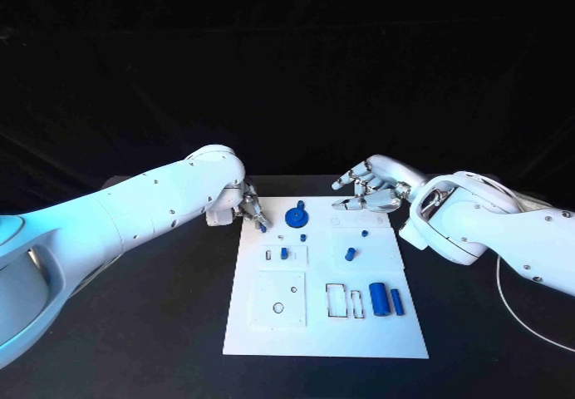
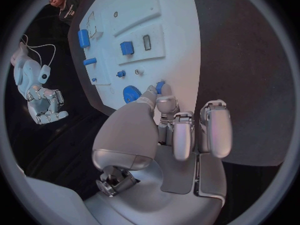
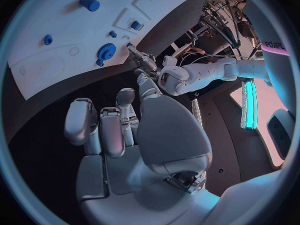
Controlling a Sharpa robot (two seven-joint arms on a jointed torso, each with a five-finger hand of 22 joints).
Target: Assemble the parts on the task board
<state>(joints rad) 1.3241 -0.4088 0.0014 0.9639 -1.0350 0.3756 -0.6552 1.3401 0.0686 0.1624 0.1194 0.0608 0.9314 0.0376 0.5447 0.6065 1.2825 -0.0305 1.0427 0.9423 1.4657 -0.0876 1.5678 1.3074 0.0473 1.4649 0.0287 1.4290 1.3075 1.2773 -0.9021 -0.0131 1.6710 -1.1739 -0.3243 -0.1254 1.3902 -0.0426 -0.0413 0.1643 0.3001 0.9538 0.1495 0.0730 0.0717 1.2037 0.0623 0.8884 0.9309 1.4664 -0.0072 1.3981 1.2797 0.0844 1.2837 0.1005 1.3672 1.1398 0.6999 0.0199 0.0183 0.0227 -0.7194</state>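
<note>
What the left silver hand [image 1: 249,208] has at its fingertips is hard to make out in the head view, where its own white arm covers most of it; in the left wrist view the thumb and a finger pinch a small blue peg [image 2: 160,87] at the edge of the flat white task board [image 1: 371,332], so this hand is grasping that part; the peg shows in the head view as a blue speck [image 1: 262,226] at about ten o'clock on the board. The left arm comes in low across the black table [image 1: 144,332] with the hand turned down at the board's far left corner. The right silver hand [image 1: 371,189] hangs above the board's far edge at about one o'clock, fingers curled loosely inward with nothing between them, a partly open empty hand as the right wrist view also shows it [image 3: 125,130]; it is well apart from the left hand. A blue toothed gear wheel [image 1: 296,218] lies on the board just beside the left hand's fingertips; a short blue stub [image 1: 350,254] stands near the board's middle; a long blue cylinder [image 1: 377,299] and a slim blue bar [image 1: 396,302] lie side by side at about four o'clock, next to two narrow rectangular slots [image 1: 345,302]; nothing stands between either hand and the board.
</note>
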